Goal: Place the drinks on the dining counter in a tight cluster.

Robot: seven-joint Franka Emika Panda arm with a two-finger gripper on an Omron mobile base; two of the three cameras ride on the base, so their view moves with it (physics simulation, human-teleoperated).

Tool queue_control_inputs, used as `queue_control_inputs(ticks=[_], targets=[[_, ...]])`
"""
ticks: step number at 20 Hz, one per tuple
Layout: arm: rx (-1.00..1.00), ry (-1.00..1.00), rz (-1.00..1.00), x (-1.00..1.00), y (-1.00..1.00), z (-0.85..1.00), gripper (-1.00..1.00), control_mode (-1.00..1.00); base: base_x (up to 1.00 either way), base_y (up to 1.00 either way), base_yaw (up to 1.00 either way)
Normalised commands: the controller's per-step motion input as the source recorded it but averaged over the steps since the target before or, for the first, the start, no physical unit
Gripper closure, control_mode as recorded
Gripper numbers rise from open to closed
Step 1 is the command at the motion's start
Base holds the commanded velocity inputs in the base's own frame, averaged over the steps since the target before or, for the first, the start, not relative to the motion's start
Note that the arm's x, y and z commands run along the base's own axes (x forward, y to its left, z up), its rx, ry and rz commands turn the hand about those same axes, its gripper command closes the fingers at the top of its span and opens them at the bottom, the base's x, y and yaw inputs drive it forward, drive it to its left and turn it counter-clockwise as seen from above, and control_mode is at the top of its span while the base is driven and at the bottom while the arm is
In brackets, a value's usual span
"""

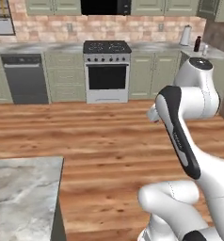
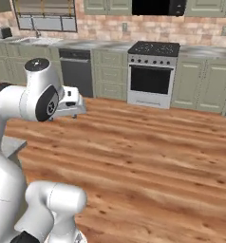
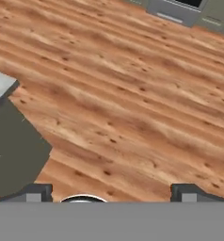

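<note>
Two of the drinks stand far off on the counter against the brick wall at the back right: a slim dark bottle and a small whitish bottle beside it. A corner of the dining counter, with its grey-veined marble top, lies at the lower left; its corner also shows at the left edge of the hand view. My gripper hangs over the bare wooden floor, open, with nothing between its fingertips. The hand is held out in front of the arm's elbow, well away from the bottles.
A white paper towel roll stands next to the bottles. A stove and a dishwasher sit in the back cabinet row. A wide wooden floor lies between the island and the cabinets.
</note>
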Motion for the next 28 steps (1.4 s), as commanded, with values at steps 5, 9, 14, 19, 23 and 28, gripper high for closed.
queue_control_inputs(ticks=[5,9,14,19,23,28], targets=[[0.00,0.00,0.00,0.00,0.00,0.00,-1.00,1.00,1.00,0.37,-0.15],[0.00,0.00,0.00,0.00,0.00,0.00,-1.00,1.00,1.00,0.34,-0.50],[0.00,0.00,0.00,0.00,0.00,0.00,-1.00,1.00,1.00,0.54,-0.62],[0.00,0.00,0.00,0.00,0.00,0.00,-1.00,1.00,1.00,0.63,-0.52],[0.00,0.00,0.00,0.00,0.00,0.00,-1.00,1.00,1.00,0.87,-0.36],[0.00,0.00,0.00,0.00,0.00,0.00,-1.00,1.00,1.00,0.72,-0.30]])
